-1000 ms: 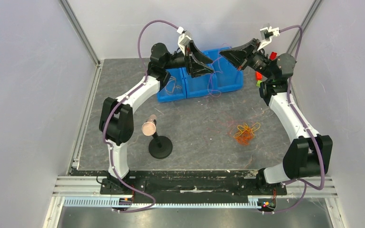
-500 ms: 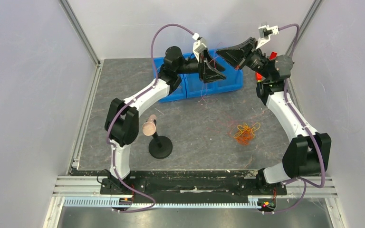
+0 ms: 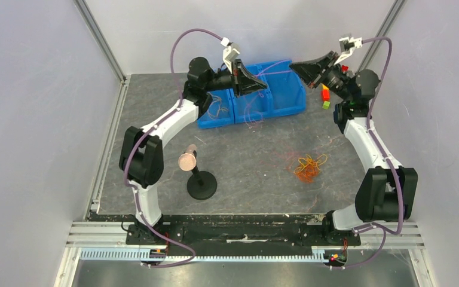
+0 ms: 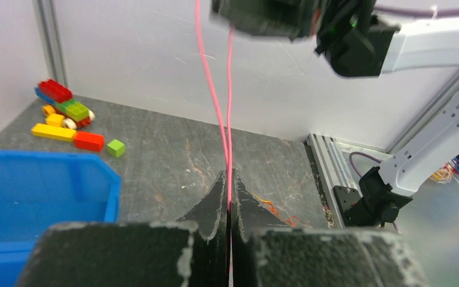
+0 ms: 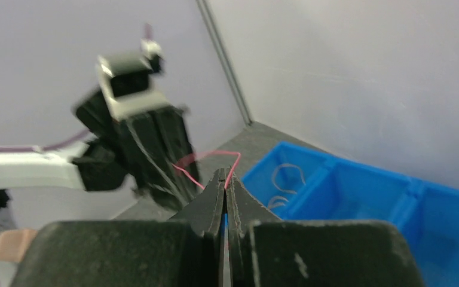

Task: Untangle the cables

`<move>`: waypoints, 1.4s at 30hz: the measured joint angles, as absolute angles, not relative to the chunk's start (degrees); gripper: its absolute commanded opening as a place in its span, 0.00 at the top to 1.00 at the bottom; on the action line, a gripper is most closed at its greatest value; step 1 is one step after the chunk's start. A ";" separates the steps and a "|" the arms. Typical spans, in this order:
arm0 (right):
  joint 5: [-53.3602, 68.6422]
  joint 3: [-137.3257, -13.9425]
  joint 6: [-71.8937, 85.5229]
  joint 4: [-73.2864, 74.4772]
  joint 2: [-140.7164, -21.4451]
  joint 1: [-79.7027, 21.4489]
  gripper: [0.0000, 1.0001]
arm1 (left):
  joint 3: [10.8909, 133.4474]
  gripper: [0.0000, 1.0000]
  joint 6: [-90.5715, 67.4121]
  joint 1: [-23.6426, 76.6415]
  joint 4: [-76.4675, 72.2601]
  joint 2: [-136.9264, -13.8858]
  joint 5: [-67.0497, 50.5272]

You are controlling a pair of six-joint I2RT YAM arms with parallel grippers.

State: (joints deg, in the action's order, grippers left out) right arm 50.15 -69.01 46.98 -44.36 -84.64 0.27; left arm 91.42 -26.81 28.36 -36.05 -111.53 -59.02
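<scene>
My left tool [image 4: 228, 179] and right tool [image 5: 224, 176] each clamp shut on one pink cable [image 4: 210, 84], strung between them above the blue bins [image 3: 287, 110]. The orange tangle [image 3: 308, 167] lies on the table [image 3: 251, 155]. I should draw apart slowly, avoiding snaps.

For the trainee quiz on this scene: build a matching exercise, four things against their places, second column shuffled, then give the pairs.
Things:
1. pink cable
2. orange tangle
3. blue bins
4. toy bricks

Places:
A. far right corner of the table
B. lying loose on the table's right half
C. strung between the left gripper and the right gripper, both shut on it
D. along the far edge, below the raised grippers

Pairs: 1-C, 2-B, 3-D, 4-A
</scene>
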 measured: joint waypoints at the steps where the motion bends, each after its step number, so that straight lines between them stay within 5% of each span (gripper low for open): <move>1: 49.89 -67.59 44.77 -43.11 -84.36 0.69 1.00 | 91.42 0.98 -26.79 27.92 -35.62 -110.59 -58.81; 14: 47.03 -55.86 26.06 -30.98 -83.29 -11.14 1.00 | 103.61 0.98 -33.06 26.41 -32.64 -114.89 -55.79; 17: 45.39 -57.87 24.32 -29.56 -84.64 -13.93 0.82 | 107.42 0.98 -33.47 25.74 -31.35 -119.31 -56.12; 20: 43.33 -58.81 21.76 -25.06 -85.14 -12.78 0.45 | 113.34 0.98 -32.12 24.75 -28.84 -124.09 -56.36; 23: 41.91 -59.40 19.99 -19.81 -85.34 -9.54 0.30 | 117.36 0.98 -28.97 23.66 -27.46 -127.02 -56.75; 42: 41.10 -63.37 8.78 1.08 -81.89 1.06 0.16 | 128.27 0.98 0.16 18.83 -13.61 -145.03 -57.25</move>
State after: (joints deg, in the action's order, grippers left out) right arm 41.10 -63.37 8.78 1.08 -81.89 1.06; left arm 128.27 0.16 18.83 -13.61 -145.03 -57.25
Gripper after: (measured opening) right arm 0.839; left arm 0.033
